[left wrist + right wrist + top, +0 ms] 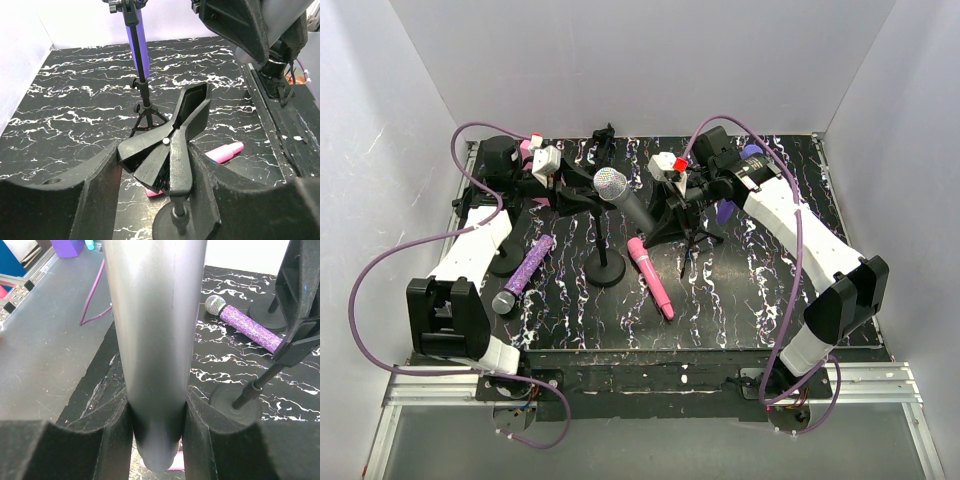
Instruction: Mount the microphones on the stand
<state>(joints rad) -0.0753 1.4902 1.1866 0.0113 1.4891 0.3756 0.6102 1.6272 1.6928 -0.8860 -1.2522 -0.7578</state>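
Observation:
The silver-grey microphone [628, 200] hangs tilted over the mat's middle, glittery head up, with my right gripper [677, 190] [156, 415] shut on its smooth body [155, 340]. My left gripper [563, 186] [160, 151] is closed on the black clip [172, 145] of the round-based stand [606, 268], and both fingers touch the clip's levers. The pink microphone [651, 277] [225, 151] lies on the mat beside that base. To the left lies the glittery purple microphone [525, 274] [247, 325]. The dark purple microphone [138, 40] [725, 211] sits clipped on a tripod stand [145, 114].
A second round stand base [505, 262] stands by the left arm. Another black clip [605, 135] sits at the mat's back edge. White walls enclose three sides. Purple cables [380, 270] loop off both arms. A metal rail [650, 385] runs along the front.

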